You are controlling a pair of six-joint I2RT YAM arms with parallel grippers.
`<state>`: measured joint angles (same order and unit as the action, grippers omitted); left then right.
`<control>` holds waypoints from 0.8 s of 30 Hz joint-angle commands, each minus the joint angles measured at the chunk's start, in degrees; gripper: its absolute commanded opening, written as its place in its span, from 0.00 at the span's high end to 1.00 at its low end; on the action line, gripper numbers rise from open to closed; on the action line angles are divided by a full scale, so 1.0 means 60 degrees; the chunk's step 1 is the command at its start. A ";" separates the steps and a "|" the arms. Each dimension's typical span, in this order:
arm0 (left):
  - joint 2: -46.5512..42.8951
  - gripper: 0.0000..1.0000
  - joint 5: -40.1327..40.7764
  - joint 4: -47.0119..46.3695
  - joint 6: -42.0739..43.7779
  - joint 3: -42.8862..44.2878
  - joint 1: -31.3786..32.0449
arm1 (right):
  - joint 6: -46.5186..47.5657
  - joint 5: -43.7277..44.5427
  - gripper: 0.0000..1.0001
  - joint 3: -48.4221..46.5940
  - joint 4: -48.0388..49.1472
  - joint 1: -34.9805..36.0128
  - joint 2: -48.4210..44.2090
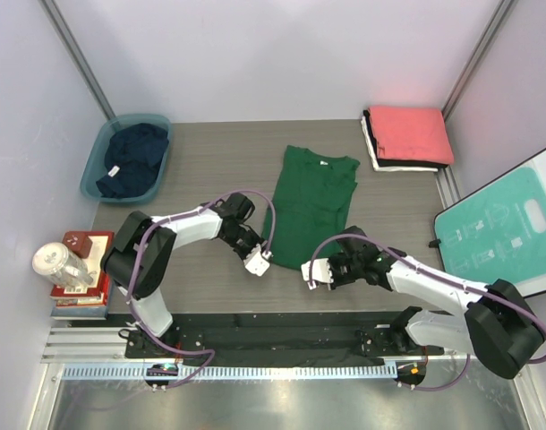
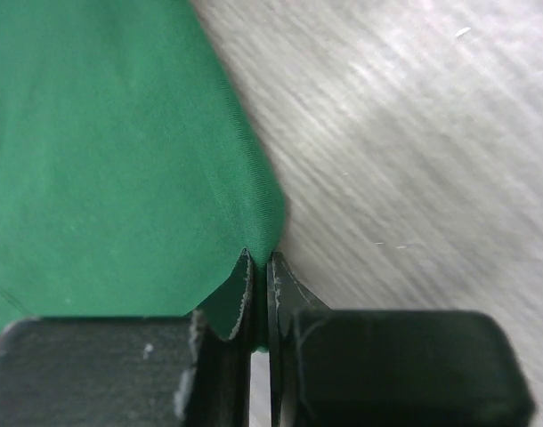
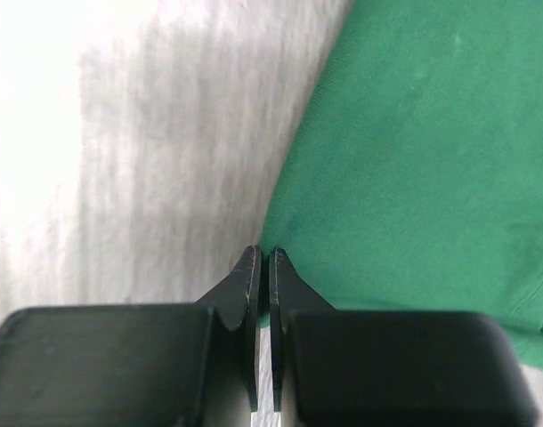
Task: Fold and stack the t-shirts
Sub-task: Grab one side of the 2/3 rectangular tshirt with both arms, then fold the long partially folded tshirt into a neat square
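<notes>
The dark green t-shirt (image 1: pixel 313 206) lay flat in the middle of the table (image 1: pixel 210 152), narrowed into a long strip, collar at the far end and hem towards the arms. The left gripper (image 1: pixel 260 262) was clamped on the hem's near left corner; its wrist view showed a peak of green cloth drawn up between the closed jaws. The right gripper (image 1: pixel 313 271) was closed too, at the near right edge, with the hem pinched between its tips.

The shirt looked light, thin and limp. It would probably sag and drape rather than keep a shape, and a hold on one corner would likely let it twist. The two near hem corners seemed the best places to hold, pinched deep enough to take every layer.

The navy t-shirt (image 1: pixel 134 154) lay crumpled in the teal tub (image 1: pixel 92 170) at far left, and the folded stack (image 1: pixel 407 134), coral-red on top, sat at far right
</notes>
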<state>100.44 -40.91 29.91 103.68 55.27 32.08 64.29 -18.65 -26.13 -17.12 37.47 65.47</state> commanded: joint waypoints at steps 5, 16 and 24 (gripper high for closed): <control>-0.2016 1.00 -0.0008 0.2439 -0.1605 0.0236 -0.0014 | -0.0300 -0.1269 0.99 -0.2366 -0.4715 -0.0035 -0.0526; -0.4682 1.00 -0.1076 0.5925 -0.0945 0.0544 0.0074 | 0.0373 -0.3159 0.99 -0.5017 -0.8641 0.0068 -0.0658; -0.5607 1.00 -0.1957 0.7816 -0.1064 0.1277 0.0089 | 0.0183 -0.4229 0.99 -0.6527 -1.0518 0.0317 -0.0600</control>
<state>70.13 -50.30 67.24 97.91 60.45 33.04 66.19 -40.03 -61.23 -67.79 38.94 62.92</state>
